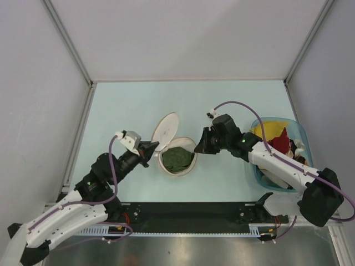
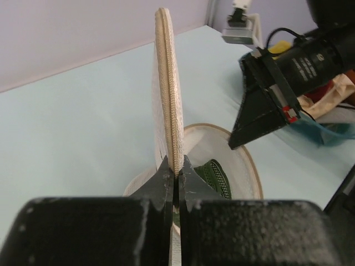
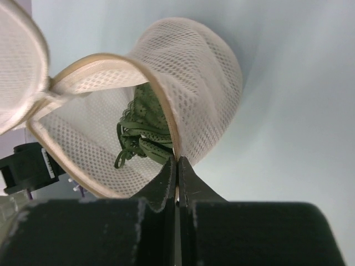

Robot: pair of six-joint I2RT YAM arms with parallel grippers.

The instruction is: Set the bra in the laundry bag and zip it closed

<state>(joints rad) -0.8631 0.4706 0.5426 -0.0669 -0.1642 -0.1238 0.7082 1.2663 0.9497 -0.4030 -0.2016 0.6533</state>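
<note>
The bra [image 1: 177,158], dark olive and padded, lies crumpled inside the lower half of the laundry bag [image 1: 165,130], with its lace edge and thin straps bunched just ahead of your right gripper's [image 3: 176,163] fingertips. Expect it to be light and soft, springing back where the cups are domed. A loose strap could creep over the rim and snag the zip [image 2: 173,100]. The laundry bag is a round cream mesh clamshell, standing open. It looks light and floppy, and only its bound rim seems firm enough to hold. Your right gripper is clamped on that rim at the lower half's edge, the mesh wall curving away beyond its fingers. Your left gripper [image 2: 175,166] is clamped on the edge of the raised lid, which stands upright straight ahead of its fingertips, zip teeth running up the rim. The small metal pull is not visible in any view; that pull, rather than the mesh, is likely the place to grip for zipping. Behind your right gripper, alongside its arm, sits a translucent blue tub [image 1: 275,118] holding yellow and red garments [image 1: 266,132].
</note>
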